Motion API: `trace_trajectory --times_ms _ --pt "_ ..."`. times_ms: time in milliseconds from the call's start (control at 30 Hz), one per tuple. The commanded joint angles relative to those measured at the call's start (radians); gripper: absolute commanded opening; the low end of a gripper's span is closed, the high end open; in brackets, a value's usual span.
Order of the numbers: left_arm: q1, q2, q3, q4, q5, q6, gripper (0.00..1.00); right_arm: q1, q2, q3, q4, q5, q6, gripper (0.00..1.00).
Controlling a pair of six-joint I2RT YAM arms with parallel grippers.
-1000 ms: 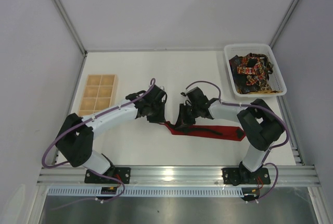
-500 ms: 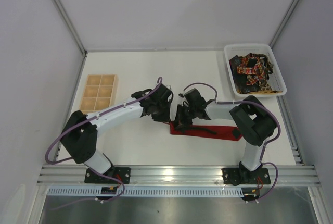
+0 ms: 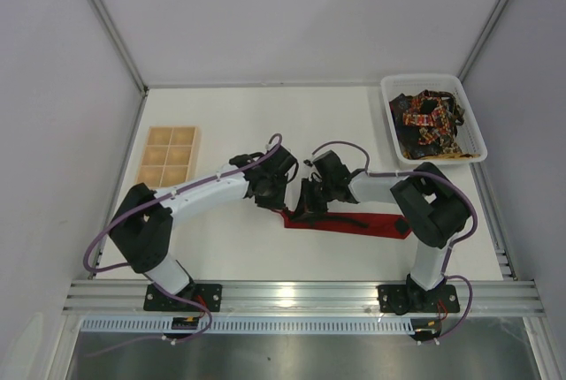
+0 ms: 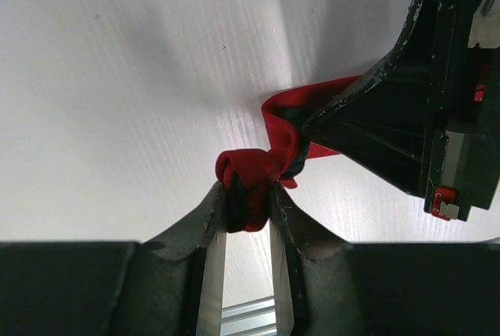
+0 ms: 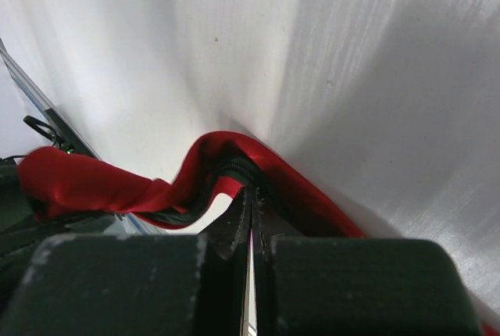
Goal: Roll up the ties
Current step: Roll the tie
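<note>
Early in rolling the first tie, by the look of it. Lying flat on the table [image 3: 265,124], toward 5 o'clock from its centre: the red tie [image 3: 363,223], stretched from 9 to 3 o'clock, lifted at the 9 o'clock end.

Clenched in the left gripper [image 4: 248,205]: a small curled wad of that end, with the fingers held partly apart by the fabric. Just beside it at 3 o'clock: the right gripper [image 5: 251,209], fully closed, tips tucked under a raised loop of red cloth and dark lining. Impossible to tell whether pinching a thin layer or only pressing alongside.

Next, probably: turning the held curl over toward 3 o'clock along the strip. Calls for tight, square layers and light tension, and for keeping the right tips from being wound in. Slippery-looking cloth, likely to spring loose.

Waiting at 2 o'clock in the white bin [image 3: 386,124]: the patterned ties [image 3: 429,119], tangled, count unclear. At 9 o'clock: a wooden compartment tray [image 3: 168,161].

Hidden from above: both sets of fingertips and the curl, under the wrists. Partly covered by the right forearm: the tie's 3 o'clock end.
</note>
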Motion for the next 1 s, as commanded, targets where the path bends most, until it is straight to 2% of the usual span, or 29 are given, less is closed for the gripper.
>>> trace_trajectory --times_ms 0,167,600,800,967 --pt "-0.016 0.004 0.058 -0.047 -0.049 0.038 0.05 0.005 -0.053 0.014 -0.022 0.008 -0.022 0.00" --pt "-0.042 0.036 0.100 -0.073 -0.064 0.039 0.05 0.000 -0.108 0.002 -0.008 -0.004 -0.002 0.00" --pt "-0.097 0.091 0.176 -0.116 -0.087 0.041 0.08 -0.004 -0.114 -0.032 0.038 -0.027 0.024 0.00" --pt "-0.111 0.097 0.184 -0.130 -0.112 0.028 0.04 -0.018 -0.139 -0.065 0.024 -0.024 0.013 0.00" --pt "-0.114 0.099 0.184 -0.139 -0.113 0.027 0.04 -0.015 -0.110 -0.084 0.108 -0.042 0.042 0.00"
